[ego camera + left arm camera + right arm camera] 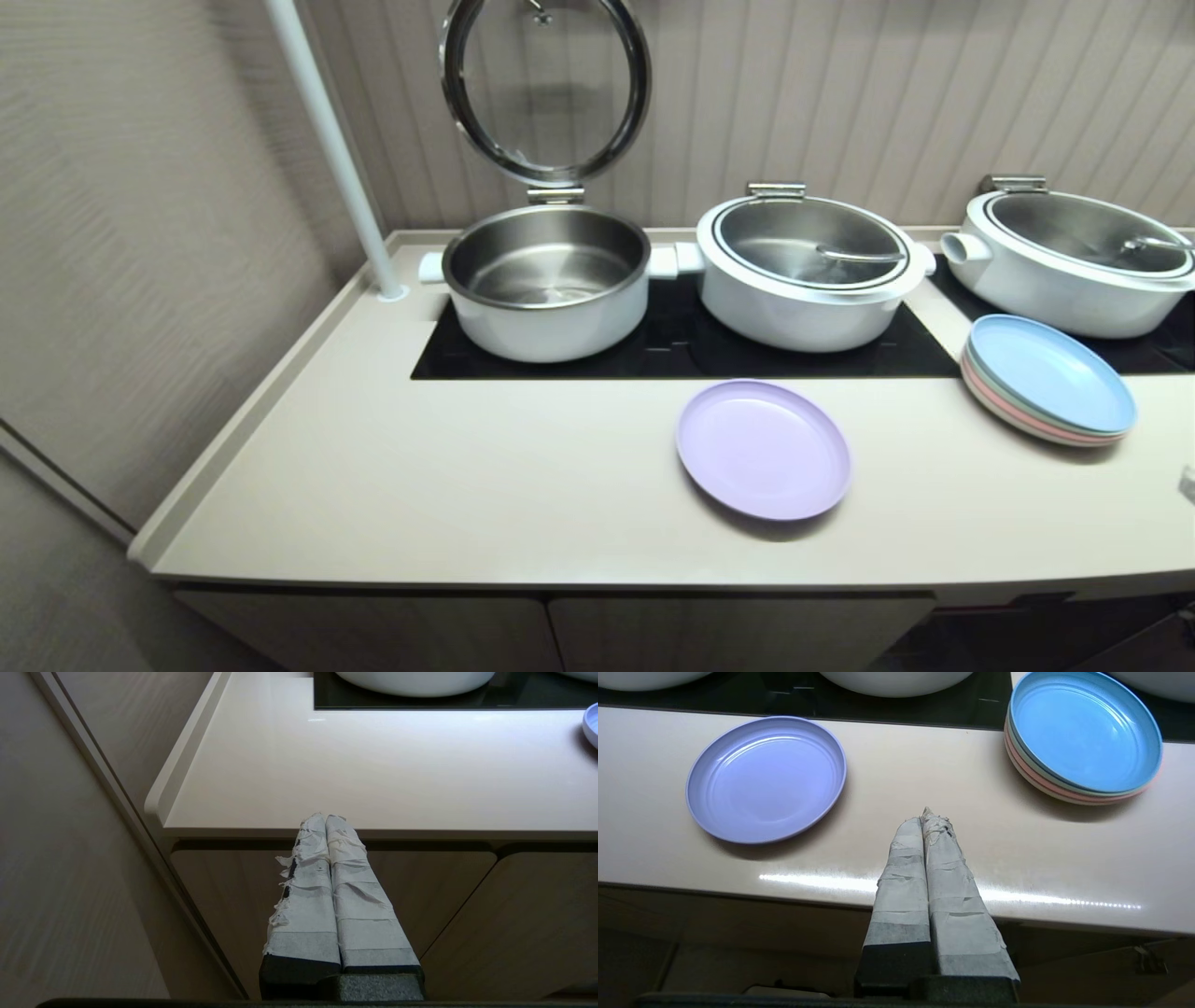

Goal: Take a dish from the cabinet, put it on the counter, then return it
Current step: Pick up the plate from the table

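The lavender dish (764, 448) lies flat on the cream counter (467, 485), just in front of the black cooktop; the right wrist view shows it too (766, 778). My right gripper (927, 815) is shut and empty, its taped fingers over the counter's front edge, to the right of the dish and apart from it. My left gripper (326, 817) is shut and empty, low before the cabinet (411, 891) doors near the counter's left corner. Only the tip of my right gripper shows in the head view. The cabinet doors under the left part look closed.
A stack of plates (1050, 378) with a blue one on top sits at the counter's right. Three white pots stand on the cooktop (672, 350): an open one (546, 280) with raised lid, and two lidded ones (808, 271) (1074, 261). A white pole (331, 140) rises at back left.
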Controlling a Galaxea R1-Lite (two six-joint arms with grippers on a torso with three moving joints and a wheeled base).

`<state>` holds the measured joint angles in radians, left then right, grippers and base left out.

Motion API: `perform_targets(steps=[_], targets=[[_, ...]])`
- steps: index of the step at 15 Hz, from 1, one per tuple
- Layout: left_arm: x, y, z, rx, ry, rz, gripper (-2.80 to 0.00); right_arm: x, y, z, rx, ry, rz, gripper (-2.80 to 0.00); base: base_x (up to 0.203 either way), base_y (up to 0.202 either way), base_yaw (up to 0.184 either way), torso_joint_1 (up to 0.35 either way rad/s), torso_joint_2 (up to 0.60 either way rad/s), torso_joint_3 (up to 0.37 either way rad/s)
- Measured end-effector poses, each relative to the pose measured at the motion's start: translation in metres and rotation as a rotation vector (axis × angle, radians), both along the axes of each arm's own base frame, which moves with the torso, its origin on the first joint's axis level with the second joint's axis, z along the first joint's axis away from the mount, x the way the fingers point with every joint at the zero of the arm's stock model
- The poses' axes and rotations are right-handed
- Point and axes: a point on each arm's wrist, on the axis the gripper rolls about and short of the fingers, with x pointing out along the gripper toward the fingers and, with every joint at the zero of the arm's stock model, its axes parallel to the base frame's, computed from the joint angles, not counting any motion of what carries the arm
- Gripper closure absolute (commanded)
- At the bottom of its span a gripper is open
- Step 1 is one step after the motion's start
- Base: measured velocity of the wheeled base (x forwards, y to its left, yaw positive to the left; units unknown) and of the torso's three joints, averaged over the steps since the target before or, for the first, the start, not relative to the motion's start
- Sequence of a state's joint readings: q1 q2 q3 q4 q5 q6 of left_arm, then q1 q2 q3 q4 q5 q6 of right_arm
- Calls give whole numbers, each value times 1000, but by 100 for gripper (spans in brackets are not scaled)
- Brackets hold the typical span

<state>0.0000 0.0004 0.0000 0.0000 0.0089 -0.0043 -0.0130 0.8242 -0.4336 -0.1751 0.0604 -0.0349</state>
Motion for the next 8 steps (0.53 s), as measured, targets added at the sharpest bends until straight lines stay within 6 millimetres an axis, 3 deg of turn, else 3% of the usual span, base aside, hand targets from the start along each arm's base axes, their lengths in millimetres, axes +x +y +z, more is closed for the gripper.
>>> perform_targets(steps=[4, 8], targets=[[0, 0, 0, 0, 0, 0, 0, 68, 4, 20, 4, 100, 45, 0, 0, 0, 0, 0, 0, 0], [0, 0, 0, 0, 0, 0, 0, 123, 15, 15, -3, 297, 95, 0, 0, 0, 0, 0, 0, 0]])
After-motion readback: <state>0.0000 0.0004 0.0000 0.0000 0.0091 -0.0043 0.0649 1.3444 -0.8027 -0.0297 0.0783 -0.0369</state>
